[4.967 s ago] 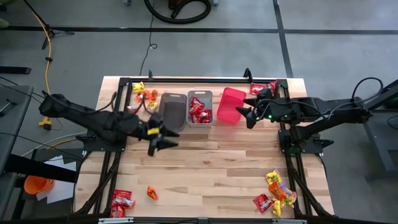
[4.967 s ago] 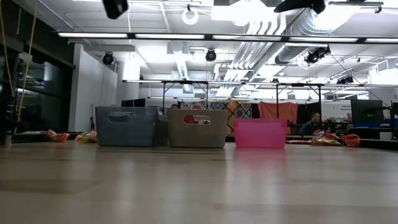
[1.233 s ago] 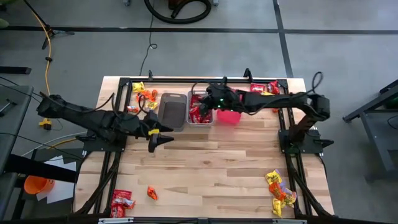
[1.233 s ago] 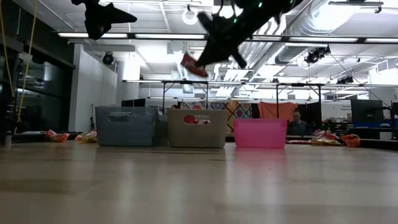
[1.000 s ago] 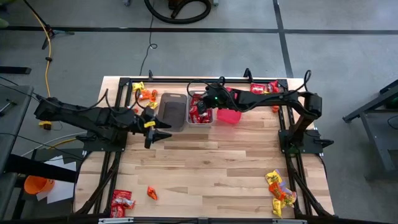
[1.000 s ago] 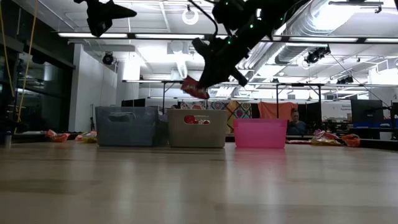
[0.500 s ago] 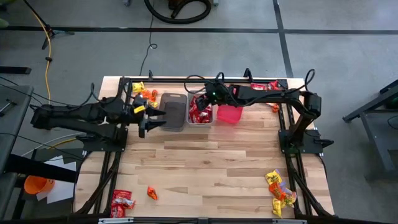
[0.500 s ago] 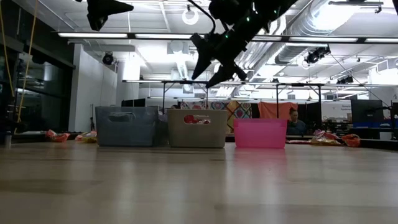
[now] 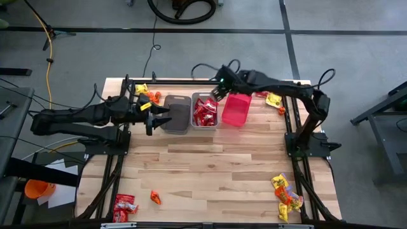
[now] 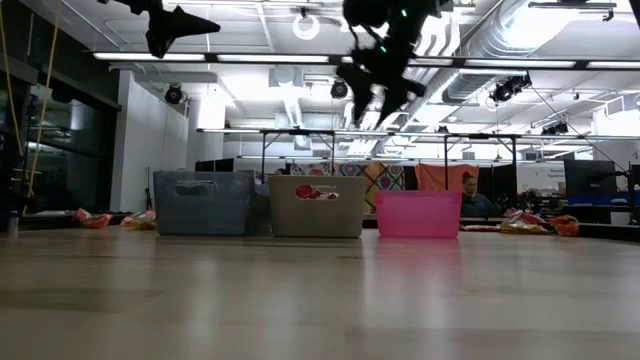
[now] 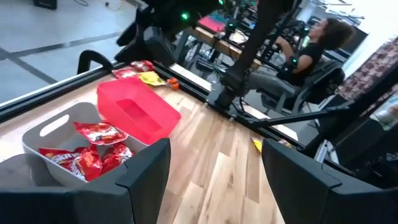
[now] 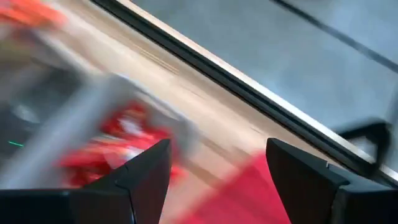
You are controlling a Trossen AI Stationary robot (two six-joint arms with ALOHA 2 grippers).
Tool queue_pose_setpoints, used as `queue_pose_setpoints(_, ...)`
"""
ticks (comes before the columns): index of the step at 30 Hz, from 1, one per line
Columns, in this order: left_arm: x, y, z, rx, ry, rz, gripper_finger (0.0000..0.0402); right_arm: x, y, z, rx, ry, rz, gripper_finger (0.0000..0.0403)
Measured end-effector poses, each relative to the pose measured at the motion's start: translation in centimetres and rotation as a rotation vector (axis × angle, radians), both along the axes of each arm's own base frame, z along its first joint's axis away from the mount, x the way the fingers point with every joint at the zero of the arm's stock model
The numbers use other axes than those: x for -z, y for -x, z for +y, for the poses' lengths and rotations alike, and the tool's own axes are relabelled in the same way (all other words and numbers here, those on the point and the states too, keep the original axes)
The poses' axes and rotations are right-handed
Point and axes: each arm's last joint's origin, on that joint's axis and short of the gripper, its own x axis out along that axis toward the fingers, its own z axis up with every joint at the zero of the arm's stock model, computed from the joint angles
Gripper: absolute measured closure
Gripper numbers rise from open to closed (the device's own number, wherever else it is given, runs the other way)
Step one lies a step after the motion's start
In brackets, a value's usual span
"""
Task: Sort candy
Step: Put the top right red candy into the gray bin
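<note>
Red wrapped candy (image 9: 205, 113) lies in the grey bin (image 9: 205, 97), which stands between the dark brown bin (image 9: 176, 113) and the pink bin (image 9: 235, 109). My right gripper (image 9: 217, 93) hovers open and empty over the grey bin's far edge, high in the low view (image 10: 375, 80). My left gripper (image 9: 156, 118) is also open and empty, raised beside the brown bin's left wall. Its wrist view (image 11: 214, 180) looks over the grey bin's candy (image 11: 87, 155) and the pink bin (image 11: 137, 112). The right wrist view (image 12: 217, 180) is blurred.
Loose candy lies in heaps at the far left corner (image 9: 146, 95), the far right (image 9: 273, 97), the near right (image 9: 284, 194) and the near left (image 9: 124, 205). One orange piece (image 9: 154, 197) lies alone. A seated person (image 11: 311, 50) is beyond the table.
My right gripper held a red candy over the grey bin, opened and let it drop into the bin, then rose and drew back toward the far edge. My left gripper moved toward the far edge and the left, coming beside the brown bin.
</note>
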Motion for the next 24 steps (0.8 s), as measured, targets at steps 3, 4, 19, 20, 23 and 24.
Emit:
queue_pose_setpoints(3, 0.2, -0.5, 0.5, -0.03, 0.022, 0.006, 0.0161, 1.6, 2.8, -3.6, 0.1, -0.087, 0.062, 0.0146)
queue_pose_setpoints(4, 0.3, -0.7, 0.6, -0.041, 0.028, 0.01, 0.0161, 2.3, 3.8, -4.9, 0.135, -0.109, 0.077, 0.0146)
queue_pose_setpoints(19, 1.5, -1.8, 3.9, -0.247, 0.171, 0.041, 0.0161, 9.4, 17.7, -14.3, 0.614, -0.364, 0.037, 0.0146)
queue_pose_setpoints(20, 1.6, -1.7, 4.0, -0.253, 0.178, 0.041, 0.0161, 10.0, 18.0, -14.2, 0.62, -0.382, 0.029, 0.0146)
queue_pose_setpoints(23, 1.5, -1.6, 4.3, -0.269, 0.185, 0.035, 0.0161, 12.0, 18.7, -13.8, 0.622, -0.419, 0.006, 0.0146)
queue_pose_setpoints(24, 1.5, -1.6, 4.4, -0.276, 0.189, 0.034, 0.0161, 12.5, 18.8, -13.6, 0.634, -0.421, 0.001, 0.0146)
